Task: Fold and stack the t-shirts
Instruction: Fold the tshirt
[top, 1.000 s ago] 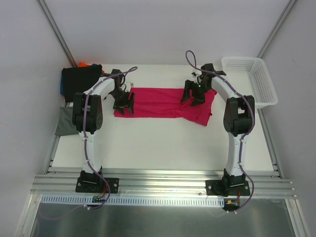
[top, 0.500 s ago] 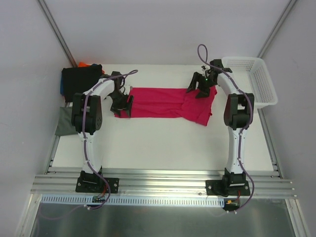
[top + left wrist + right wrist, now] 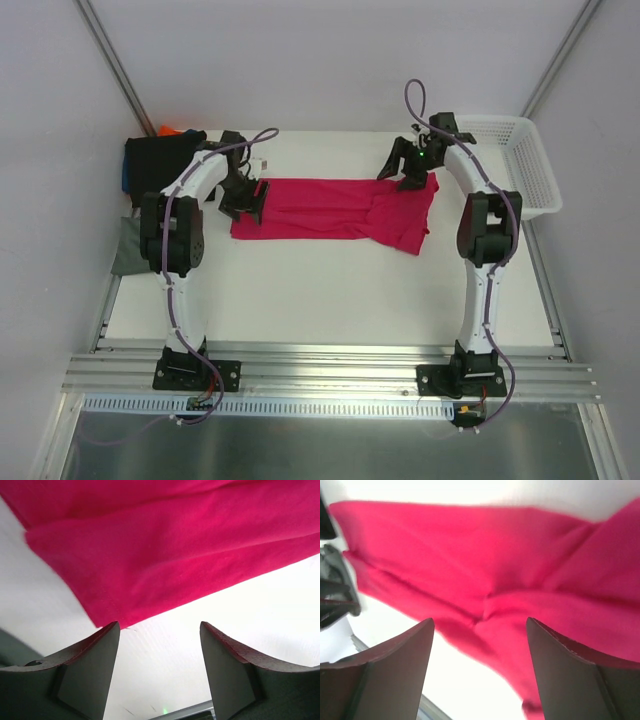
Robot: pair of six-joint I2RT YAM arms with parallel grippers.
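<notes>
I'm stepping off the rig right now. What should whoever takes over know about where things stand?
Left end effector: open, empty, at the left end of the crimson shirt.
Right end effector: open, empty, over its far right end.
Crimson shirt: a long strip, seemingly half folded, rumpled at right.
Done: black-topped pile far left, grey-green shirt nearer.
Left: finish folding the crimson shirt, stack it.

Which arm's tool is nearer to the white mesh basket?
Right. The right tool sits over the end of the pink t-shirt nearest the basket; the left tool is at the shirt's opposite end.
</notes>
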